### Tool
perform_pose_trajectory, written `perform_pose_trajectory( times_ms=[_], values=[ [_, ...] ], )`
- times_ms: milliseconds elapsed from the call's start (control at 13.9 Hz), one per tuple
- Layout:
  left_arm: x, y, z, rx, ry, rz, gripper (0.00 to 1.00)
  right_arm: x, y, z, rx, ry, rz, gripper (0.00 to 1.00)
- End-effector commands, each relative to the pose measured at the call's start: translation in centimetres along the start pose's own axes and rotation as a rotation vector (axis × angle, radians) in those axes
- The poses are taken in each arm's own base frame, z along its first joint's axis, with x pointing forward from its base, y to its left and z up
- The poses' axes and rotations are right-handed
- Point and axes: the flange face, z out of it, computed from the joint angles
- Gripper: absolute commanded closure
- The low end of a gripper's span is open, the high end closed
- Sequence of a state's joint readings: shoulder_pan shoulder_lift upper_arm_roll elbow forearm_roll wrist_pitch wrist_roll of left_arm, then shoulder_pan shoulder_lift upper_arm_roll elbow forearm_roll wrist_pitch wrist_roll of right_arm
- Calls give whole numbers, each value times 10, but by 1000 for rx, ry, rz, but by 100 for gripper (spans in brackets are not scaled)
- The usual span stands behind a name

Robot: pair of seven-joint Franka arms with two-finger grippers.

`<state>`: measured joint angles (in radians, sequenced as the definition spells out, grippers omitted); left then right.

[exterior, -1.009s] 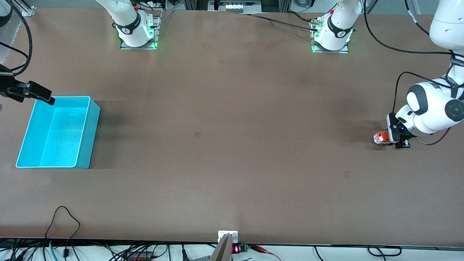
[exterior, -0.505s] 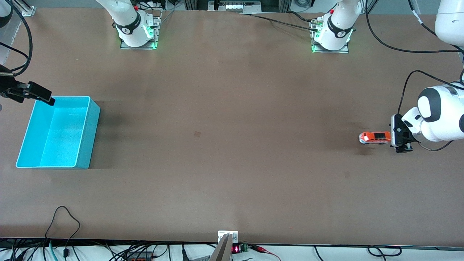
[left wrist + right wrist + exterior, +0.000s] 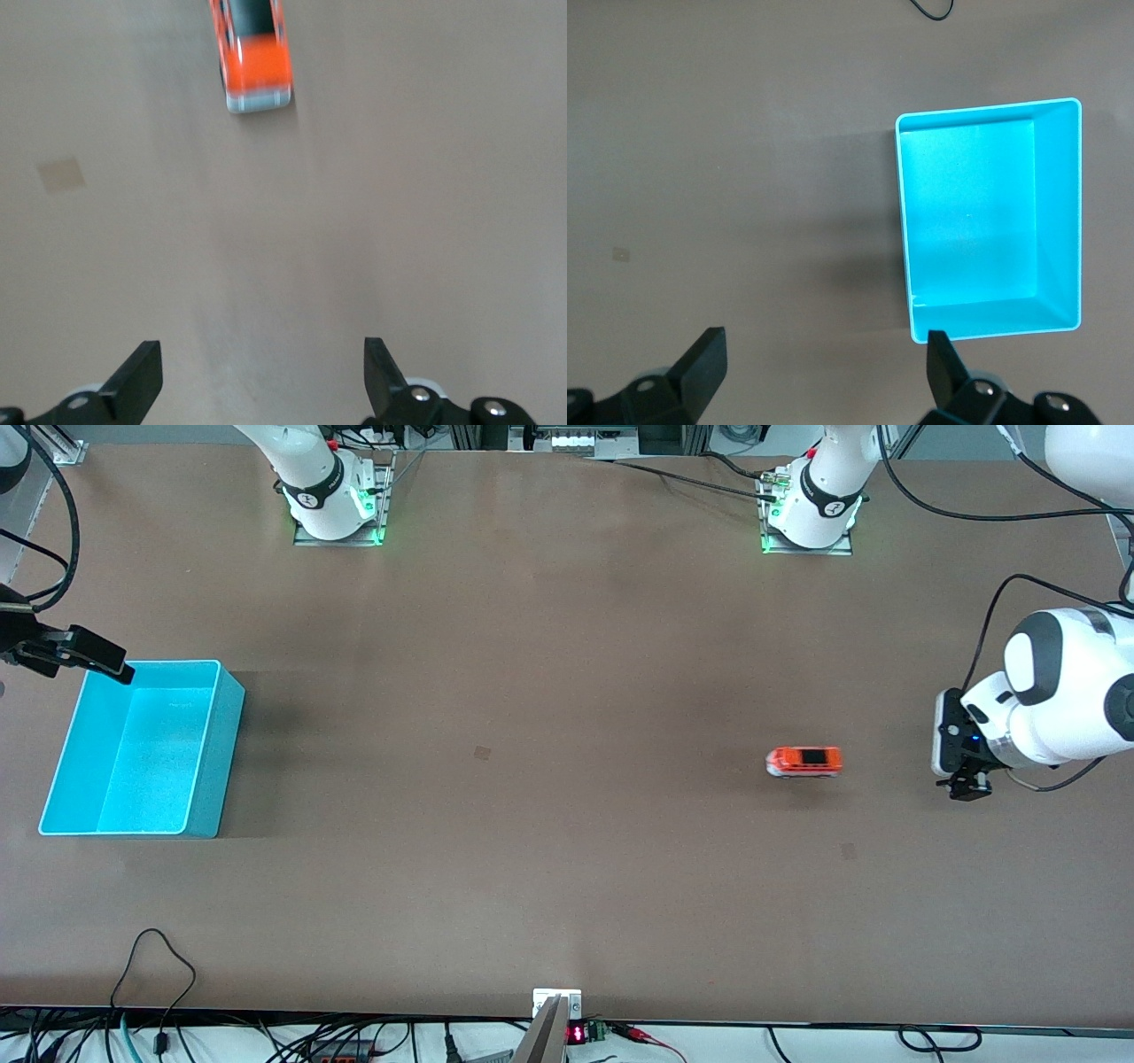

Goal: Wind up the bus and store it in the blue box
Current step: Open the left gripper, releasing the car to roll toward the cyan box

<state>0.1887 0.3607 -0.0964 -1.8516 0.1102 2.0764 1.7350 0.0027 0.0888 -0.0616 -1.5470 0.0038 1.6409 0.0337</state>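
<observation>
The orange-red bus (image 3: pixel 803 762) stands free on the brown table, toward the left arm's end. In the left wrist view the bus (image 3: pixel 252 57) is blurred and well clear of the jaws. My left gripper (image 3: pixel 966 784) is open and empty, high over the table at the left arm's end, apart from the bus; it also shows in the left wrist view (image 3: pixel 261 381). The blue box (image 3: pixel 226 753) sits empty at the right arm's end. My right gripper (image 3: pixel 120 669) waits open and empty over the box's corner. The right wrist view shows it (image 3: pixel 824 372) above the box (image 3: pixel 970 221).
A small pale square mark (image 3: pixel 482 752) lies mid-table, and another (image 3: pixel 848 851) lies nearer the front camera than the bus. Cables (image 3: pixel 159 957) trail along the table's front edge. Both arm bases (image 3: pixel 332 505) stand at the table's back edge.
The bus was at my left gripper's fingers a second ago. It has been let go and has rolled toward the right arm's end. My left gripper has drawn back. The right arm is still.
</observation>
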Motion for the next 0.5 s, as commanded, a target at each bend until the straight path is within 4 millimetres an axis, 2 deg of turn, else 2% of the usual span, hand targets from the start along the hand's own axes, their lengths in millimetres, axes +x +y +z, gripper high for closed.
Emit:
perform_pose_trajectory(
  times_ms=[0, 216, 360, 432],
  values=[
    [33, -6, -10, -1, 24, -70, 0, 2, 1, -1, 3, 7, -8, 0],
    [61, -15, -20, 16, 54, -183, 0, 2, 1, -1, 3, 7, -8, 0],
    [70, -23, -36, 43, 56, -307, 0, 1, 0, -1, -5, 6, 2, 0],
    [77, -29, -51, 71, 69, -366, 0, 2, 0, -1, -5, 7, 2, 0]
  ],
)
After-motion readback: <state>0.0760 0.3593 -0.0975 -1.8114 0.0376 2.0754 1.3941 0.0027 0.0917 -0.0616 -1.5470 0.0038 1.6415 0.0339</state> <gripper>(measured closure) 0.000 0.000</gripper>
